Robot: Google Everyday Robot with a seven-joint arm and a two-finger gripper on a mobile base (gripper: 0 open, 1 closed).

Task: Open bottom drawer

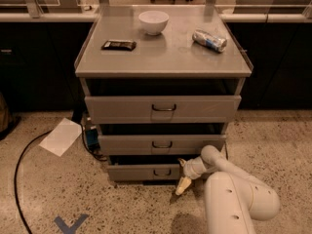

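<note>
The cream two-finger gripper is held spread, grasping nothing, at the right end of the narrow grey metal bottom drawer.

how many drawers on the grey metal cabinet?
3, stacked: tallest grey drawer front on top, mid-sized grey drawer front below it, narrow grey bottom drawer lowest. The gripper sits by its right end. None look hidden.

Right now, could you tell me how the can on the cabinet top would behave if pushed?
The can lies on its side, so it would probably roll rather than slide. It looks dented, so it is likely light and easily crushed. The gripper is down by the bottom drawer, well away.
</note>
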